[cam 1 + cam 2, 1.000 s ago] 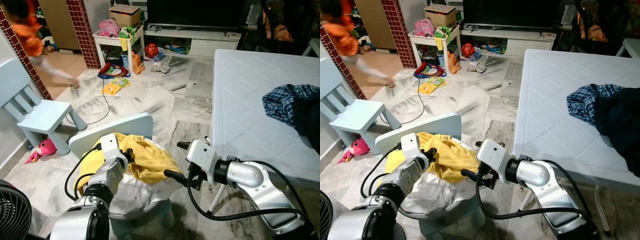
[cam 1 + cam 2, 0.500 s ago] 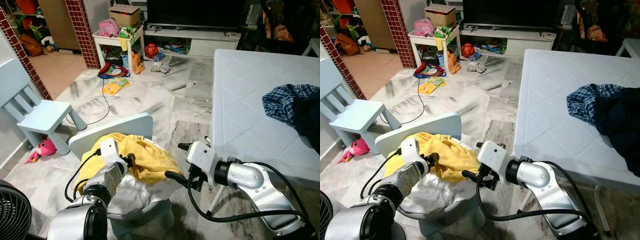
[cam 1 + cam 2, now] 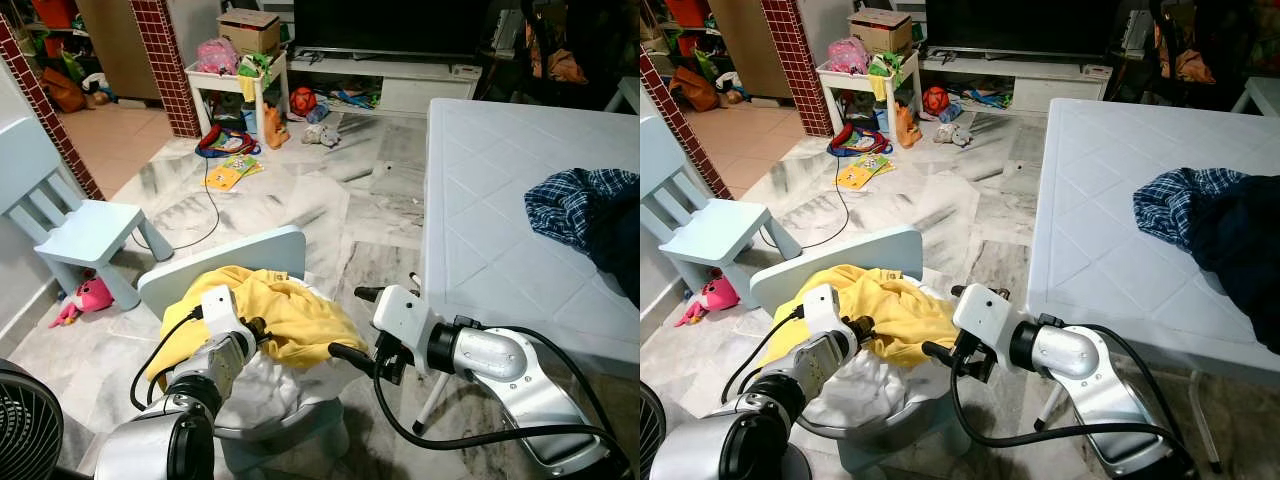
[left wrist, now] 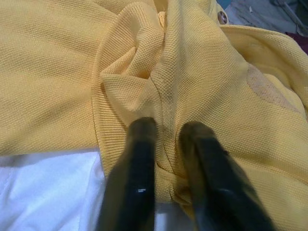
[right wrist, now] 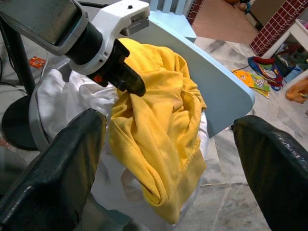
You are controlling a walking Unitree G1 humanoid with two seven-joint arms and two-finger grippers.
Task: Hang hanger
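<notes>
The left end effector [image 4: 166,144] pinches a fold of the yellow shirt [image 3: 290,315] heaped on white cloth [image 3: 855,385] in the basket [image 3: 890,425]; the right end effector [image 3: 345,322] gapes wide beside it.

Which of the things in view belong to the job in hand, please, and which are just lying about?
Job in hand:
- yellow shirt, pinched by the left hand
- white garment under it
- pale blue chair holding both
- right hand, open beside the pile

Lying about:
- plaid shirt on the white table
- small blue chair
- pink toy
- floor books
- fan
</notes>
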